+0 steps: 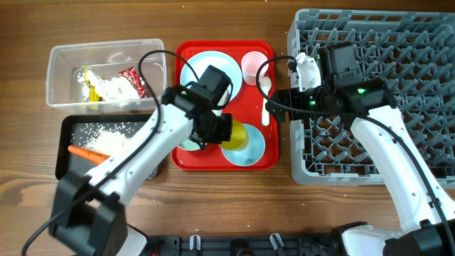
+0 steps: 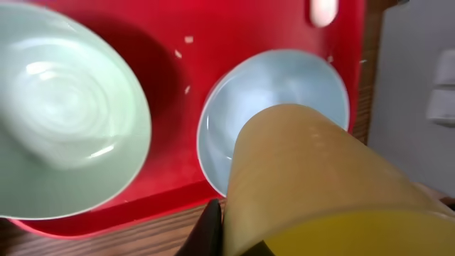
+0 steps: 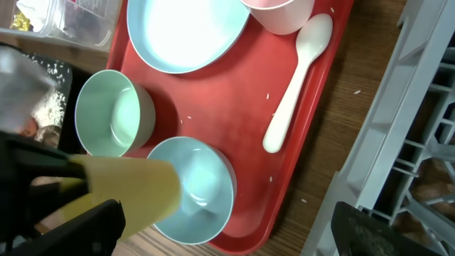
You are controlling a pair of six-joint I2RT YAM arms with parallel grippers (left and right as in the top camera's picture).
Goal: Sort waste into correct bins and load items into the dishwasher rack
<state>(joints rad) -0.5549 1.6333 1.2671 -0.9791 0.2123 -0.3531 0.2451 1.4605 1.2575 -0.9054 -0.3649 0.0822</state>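
My left gripper [image 1: 226,130] is shut on the rim of the small yellow cup [image 1: 239,135], one finger [image 2: 208,229] outside its wall. The cup [image 2: 320,185] hangs tilted over a light blue bowl [image 2: 284,92] on the red tray [image 1: 220,160]. A second bowl [image 3: 114,114] stands to its left. The light blue plate [image 1: 206,65], pink cup [image 1: 252,67] and white spoon [image 3: 295,85] lie on the tray too. My right gripper [image 1: 274,105] stands open above the tray's right edge near the spoon, holding nothing. The grey dishwasher rack [image 1: 398,64] is at the right.
The clear bin [image 1: 64,64] at the back left holds red and yellow wrappers [image 1: 131,80] and white tissue [image 1: 106,89]. In front of it the black bin [image 1: 71,128] holds white grains [image 1: 110,139] and an orange carrot [image 1: 85,151]. A few grains lie on the tray.
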